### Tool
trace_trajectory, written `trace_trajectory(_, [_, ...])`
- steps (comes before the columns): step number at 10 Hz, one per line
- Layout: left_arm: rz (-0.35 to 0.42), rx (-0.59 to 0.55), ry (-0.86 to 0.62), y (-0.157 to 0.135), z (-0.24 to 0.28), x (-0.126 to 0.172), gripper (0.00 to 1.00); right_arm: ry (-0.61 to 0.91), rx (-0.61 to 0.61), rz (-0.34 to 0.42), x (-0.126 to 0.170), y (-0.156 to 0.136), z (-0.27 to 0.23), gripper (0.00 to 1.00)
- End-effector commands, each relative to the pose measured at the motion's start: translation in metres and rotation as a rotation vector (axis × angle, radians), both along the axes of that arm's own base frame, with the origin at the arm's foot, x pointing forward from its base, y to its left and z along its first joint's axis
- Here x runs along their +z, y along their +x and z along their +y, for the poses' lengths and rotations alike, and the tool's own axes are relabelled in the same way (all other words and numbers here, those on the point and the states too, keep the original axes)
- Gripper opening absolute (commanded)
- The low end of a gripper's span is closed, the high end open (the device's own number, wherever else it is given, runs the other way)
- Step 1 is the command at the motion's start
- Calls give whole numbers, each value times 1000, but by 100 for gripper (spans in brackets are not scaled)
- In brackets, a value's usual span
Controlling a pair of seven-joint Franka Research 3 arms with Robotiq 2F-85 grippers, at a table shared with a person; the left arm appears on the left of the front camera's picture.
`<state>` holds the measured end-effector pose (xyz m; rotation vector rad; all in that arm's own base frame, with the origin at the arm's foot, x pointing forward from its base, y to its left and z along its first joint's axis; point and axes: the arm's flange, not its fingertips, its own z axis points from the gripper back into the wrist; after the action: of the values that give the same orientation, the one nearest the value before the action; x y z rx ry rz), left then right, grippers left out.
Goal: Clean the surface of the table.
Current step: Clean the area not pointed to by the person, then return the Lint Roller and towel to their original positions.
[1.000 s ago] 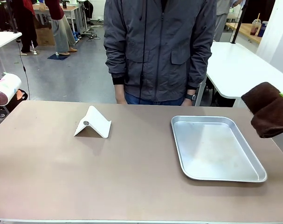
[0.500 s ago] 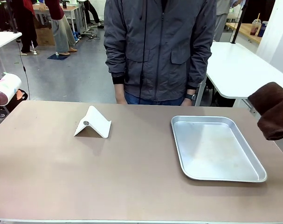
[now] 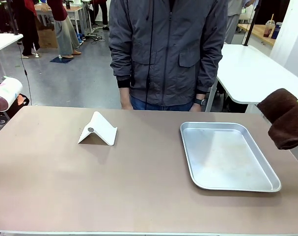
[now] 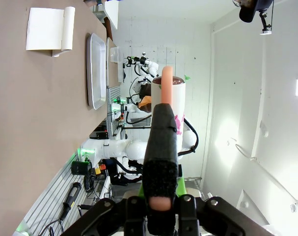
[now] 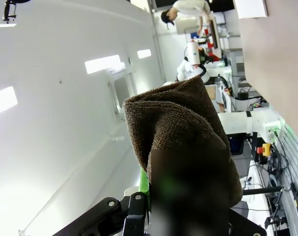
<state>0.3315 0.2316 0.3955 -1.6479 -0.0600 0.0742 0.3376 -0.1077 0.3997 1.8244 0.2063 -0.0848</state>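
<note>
The table (image 3: pixel 139 191) lay broad across the front view, its tan top dry and not yet touched by either tool. Two things sat on it: a white folded stand (image 3: pixel 98 129) left of the middle toward the far edge, and a metal tray (image 3: pixel 227 156) on the right half, well apart from the stand. A person (image 3: pixel 168 54) stood at the far side, arms hanging, hands off the table.

My right gripper (image 5: pixel 188 184) was clamped on a brown cloth (image 3: pixel 284 118), bunched and hanging in the air above the table's right edge, just beyond the tray. My left gripper (image 4: pixel 161 147) was closed around a white container (image 3: pixel 6 93), held up off the far left corner. I could not tell what kind of container it was.

I judged that wiping had not begun and both tools were only held ready. The next move called for lowering the cloth until it pressed flat on bare tabletop. The open stretch in front of the stand and tray looked like the easiest start, and both would need skirting or shifting.
</note>
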Motion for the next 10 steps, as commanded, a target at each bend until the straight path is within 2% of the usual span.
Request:
trace_trajectory(1, [0,6,-14,-2,4,6,22,7,-9,-12,4,2,-1,11])
trace_trajectory(9, [0,0,0,0,0,0,22,0,-1,0,0,0,0,11])
trace_trajectory(10, [8,-31,10,7,-8,5,22,12,29,-22,1,2,3,11])
